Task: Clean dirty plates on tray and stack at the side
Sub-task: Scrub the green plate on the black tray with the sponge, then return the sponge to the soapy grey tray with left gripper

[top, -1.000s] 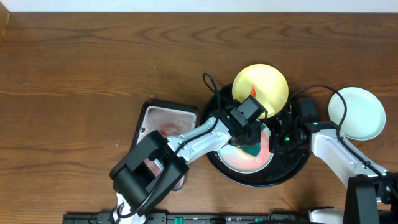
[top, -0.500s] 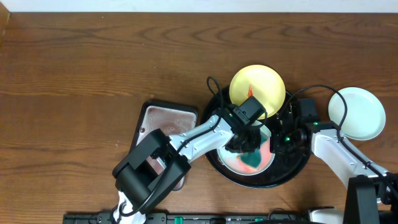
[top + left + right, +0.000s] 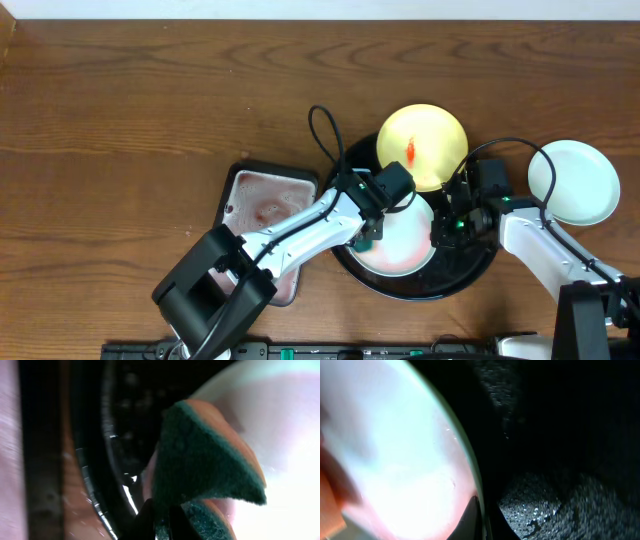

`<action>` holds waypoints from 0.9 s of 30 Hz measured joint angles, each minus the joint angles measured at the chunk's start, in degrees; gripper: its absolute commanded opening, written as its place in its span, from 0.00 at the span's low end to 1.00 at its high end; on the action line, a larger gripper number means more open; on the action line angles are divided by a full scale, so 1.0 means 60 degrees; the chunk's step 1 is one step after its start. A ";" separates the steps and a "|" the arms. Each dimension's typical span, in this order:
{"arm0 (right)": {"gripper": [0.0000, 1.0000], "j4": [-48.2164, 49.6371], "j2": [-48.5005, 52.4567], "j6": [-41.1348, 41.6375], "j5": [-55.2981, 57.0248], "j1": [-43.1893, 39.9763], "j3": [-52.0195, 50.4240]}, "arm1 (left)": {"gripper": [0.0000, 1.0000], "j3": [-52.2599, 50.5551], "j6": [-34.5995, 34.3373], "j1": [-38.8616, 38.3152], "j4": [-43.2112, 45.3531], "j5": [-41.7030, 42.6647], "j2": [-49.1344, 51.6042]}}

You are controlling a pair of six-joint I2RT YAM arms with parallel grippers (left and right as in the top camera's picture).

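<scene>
On wood table (image 3: 150,100): black tray (image 3: 470,272). In tray's middle sits pinkish plate (image 3: 405,245). The left gripper (image 3: 370,232) is squeezed tight on teal sponge (image 3: 205,460); sponge rests on that plate's 9 o'clock edge. The right gripper (image 3: 446,228) pinches pinkish plate's rim at 3 o'clock. The yellow plate (image 3: 435,135), with a red smear, lies over tray rim at 12 o'clock. The pale plate (image 3: 574,181) sits on table at tray's 2 o'clock, apart from it. The grey tray (image 3: 265,200) is at tray's 9 o'clock.

We see a varnished wood table (image 3: 150,100), a glossy black tray (image 3: 470,275) with a grainy floor, smooth shiny plastic plates (image 3: 575,180), and a coarse, fibrous sponge (image 3: 200,455).
</scene>
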 measured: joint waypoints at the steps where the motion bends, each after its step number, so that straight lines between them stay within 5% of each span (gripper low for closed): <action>1: 0.01 0.0007 0.0011 0.0015 -0.0062 0.0000 -0.0011 | 0.08 0.0000 0.0004 -0.0029 0.0015 -0.0302 0.0000; 14: 0.01 0.0073 0.0025 0.0076 -0.0047 0.0000 -0.0022 | 0.07 0.0000 0.0685 0.0197 -0.0142 -0.1158 -0.1209; 27: 0.01 0.0135 0.0025 0.0073 0.0025 -0.0007 -0.0015 | 0.07 0.0025 0.1708 0.2918 -0.2554 -0.0871 -0.5217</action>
